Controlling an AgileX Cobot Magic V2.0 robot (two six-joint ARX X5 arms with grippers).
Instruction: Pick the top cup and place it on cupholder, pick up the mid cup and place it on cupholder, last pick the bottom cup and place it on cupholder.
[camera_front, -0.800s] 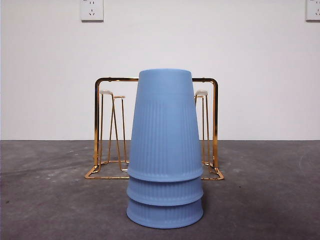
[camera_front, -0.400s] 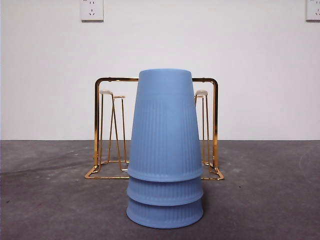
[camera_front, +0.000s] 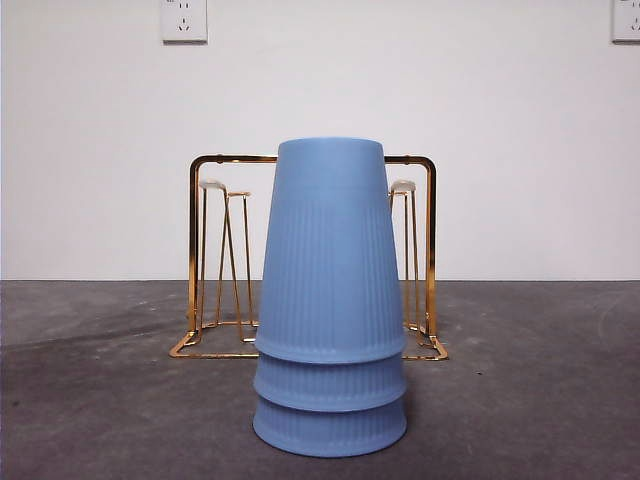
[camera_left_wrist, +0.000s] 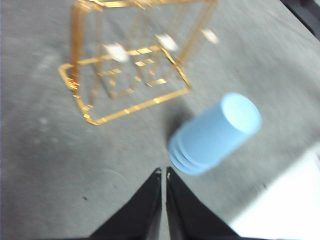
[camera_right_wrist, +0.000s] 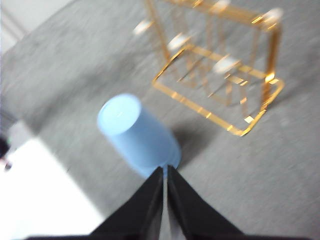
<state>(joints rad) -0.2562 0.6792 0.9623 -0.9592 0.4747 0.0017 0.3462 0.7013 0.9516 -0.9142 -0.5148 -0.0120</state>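
Observation:
Three blue ribbed cups stand upside down, nested in one stack: top cup (camera_front: 330, 250), mid cup (camera_front: 330, 385), bottom cup (camera_front: 330, 432). Behind the stack stands the gold wire cupholder (camera_front: 195, 250) with white-tipped pegs (camera_front: 212, 185). The stack (camera_left_wrist: 215, 135) and the cupholder (camera_left_wrist: 125, 80) also show in the left wrist view, ahead of my left gripper (camera_left_wrist: 163, 172), which is shut and empty, high above the table. My right gripper (camera_right_wrist: 164, 170) is shut and empty too, hovering off to one side of the stack (camera_right_wrist: 137, 135), with the cupholder (camera_right_wrist: 220, 75) beyond. Neither arm appears in the front view.
The table (camera_front: 100, 400) is dark grey and mottled. A white wall with two sockets (camera_front: 184, 20) stands behind. A bright white patch (camera_right_wrist: 45, 200) lies near the table's edge in both wrist views.

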